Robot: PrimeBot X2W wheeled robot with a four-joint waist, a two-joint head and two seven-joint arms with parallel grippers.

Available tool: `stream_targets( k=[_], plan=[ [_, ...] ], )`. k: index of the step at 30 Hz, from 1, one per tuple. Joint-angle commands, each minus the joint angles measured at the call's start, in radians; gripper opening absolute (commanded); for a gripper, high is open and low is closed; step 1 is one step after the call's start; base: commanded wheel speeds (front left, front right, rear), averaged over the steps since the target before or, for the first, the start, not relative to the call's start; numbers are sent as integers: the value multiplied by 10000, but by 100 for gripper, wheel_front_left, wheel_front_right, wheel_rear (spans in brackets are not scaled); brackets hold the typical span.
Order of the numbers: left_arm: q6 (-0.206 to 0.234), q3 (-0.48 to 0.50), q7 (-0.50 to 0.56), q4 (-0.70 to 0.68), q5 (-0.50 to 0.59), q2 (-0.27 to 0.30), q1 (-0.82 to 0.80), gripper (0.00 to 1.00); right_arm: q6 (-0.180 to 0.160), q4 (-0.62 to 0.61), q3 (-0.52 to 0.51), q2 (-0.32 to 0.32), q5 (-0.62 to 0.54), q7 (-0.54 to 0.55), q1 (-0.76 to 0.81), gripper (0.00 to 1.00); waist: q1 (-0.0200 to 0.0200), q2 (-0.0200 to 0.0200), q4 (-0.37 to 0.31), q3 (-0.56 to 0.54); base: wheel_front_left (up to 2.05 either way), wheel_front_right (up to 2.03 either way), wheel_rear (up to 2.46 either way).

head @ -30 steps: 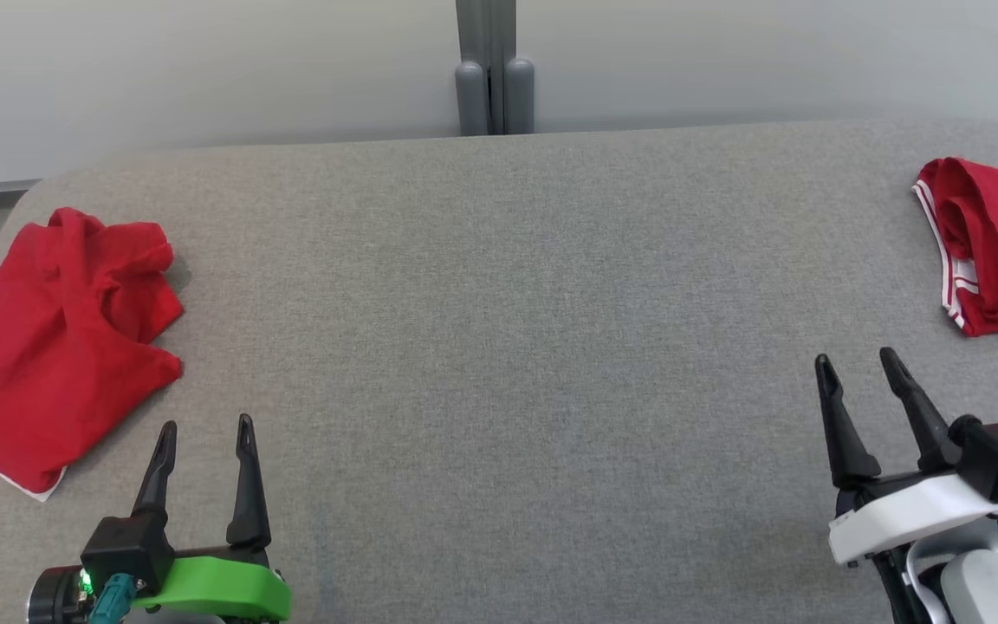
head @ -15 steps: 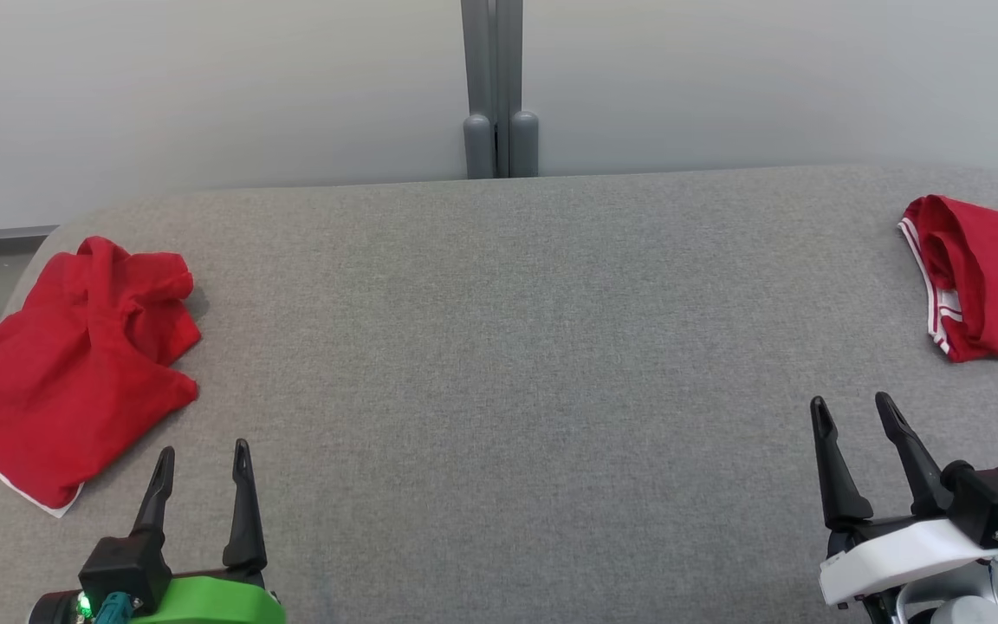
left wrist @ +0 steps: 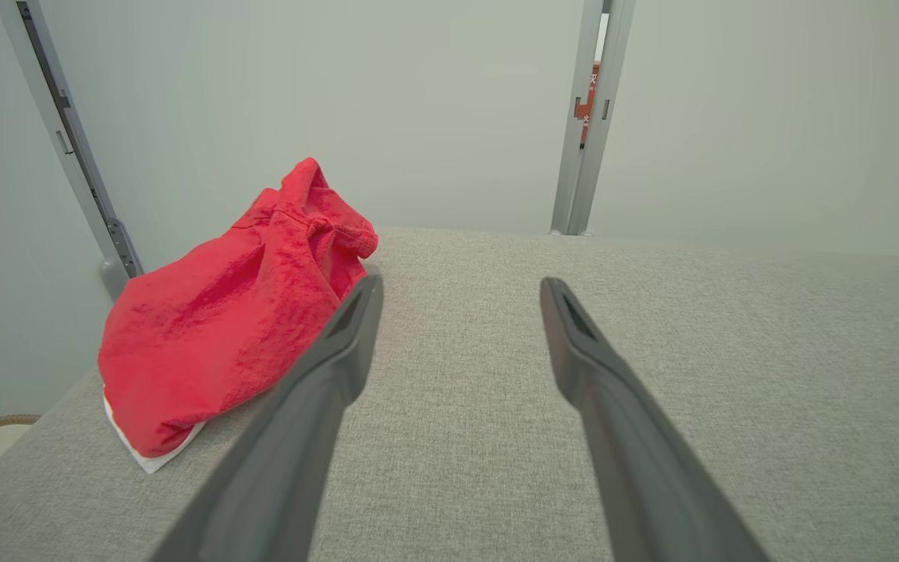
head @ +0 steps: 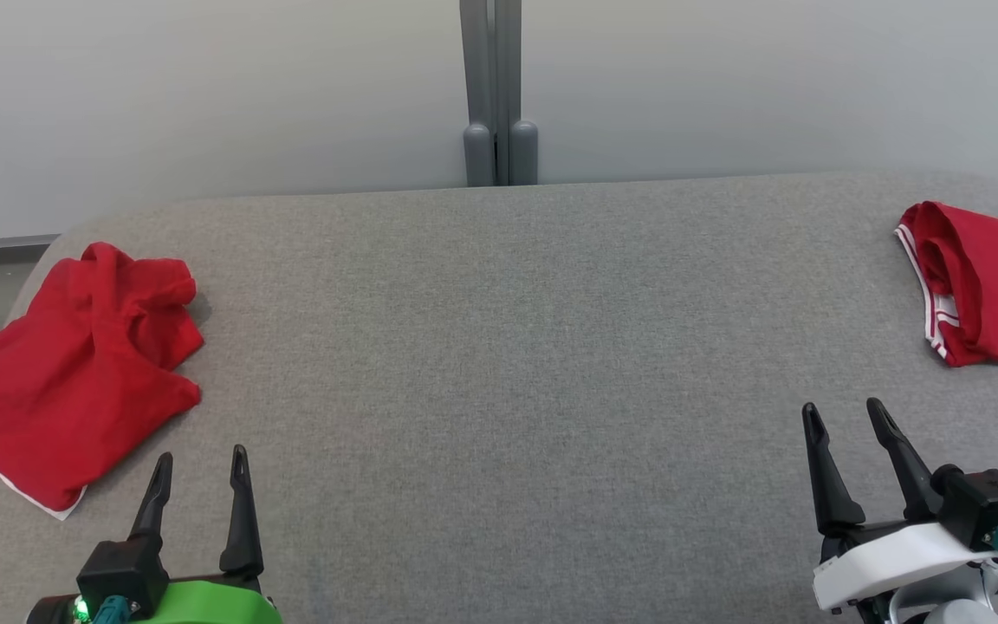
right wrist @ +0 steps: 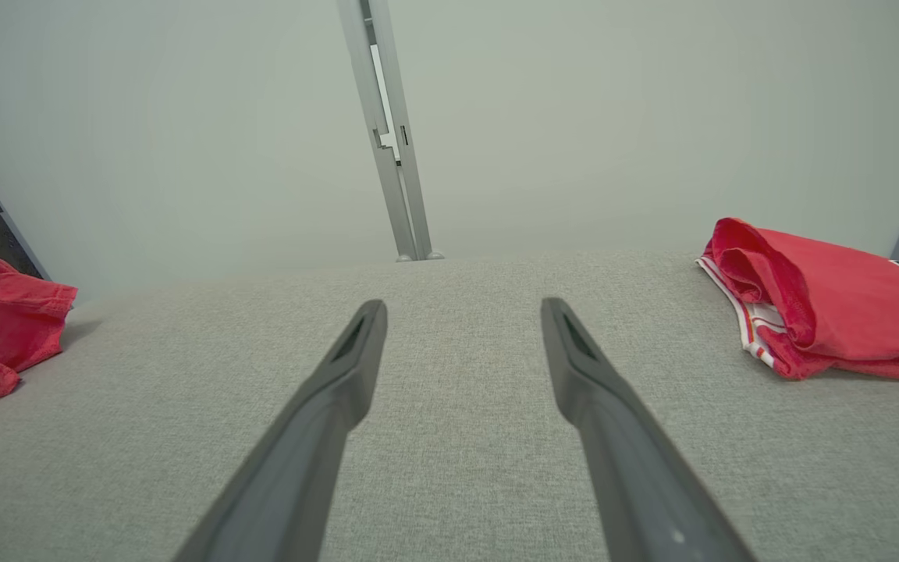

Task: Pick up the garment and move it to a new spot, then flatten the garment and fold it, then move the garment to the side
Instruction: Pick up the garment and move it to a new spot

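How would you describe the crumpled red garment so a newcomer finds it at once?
Start at the wide grey table. At its left end, just past the left gripper, lies the crumpled garment. It is a loose plain-red heap with a white sliver underneath; the folded garment at the right end has white-striped trim.

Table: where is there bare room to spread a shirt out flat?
The whole middle of the table is bare, between the crumpled garment at its left edge and the folded garment at its right edge, back to the far rim. Crowded: those two edges, plus the left gripper and right gripper at the near corners.
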Motion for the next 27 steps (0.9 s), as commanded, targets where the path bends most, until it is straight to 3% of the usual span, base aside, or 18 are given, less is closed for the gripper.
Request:
stream_targets(
  k=[1, 10, 27],
  plan=[
    [-33, 55, -4, 31, 30, -1, 60, 100, -15, 31, 25, 26, -69, -30, 55, 100, 1, 0, 40, 9, 0, 0, 0],
    [-65, 237, -4, -38, 208, 62, 39, 100, -15, 51, 88, 129, -67, -30, -142, 100, 1, 0, 574, 73, 0, 0, 0],
    [24, 593, -4, -232, 342, 229, 23, 100, -15, 193, 248, 195, -51, -29, -310, 100, 1, 0, 3297, 407, 0, 0, 0]
  ],
)
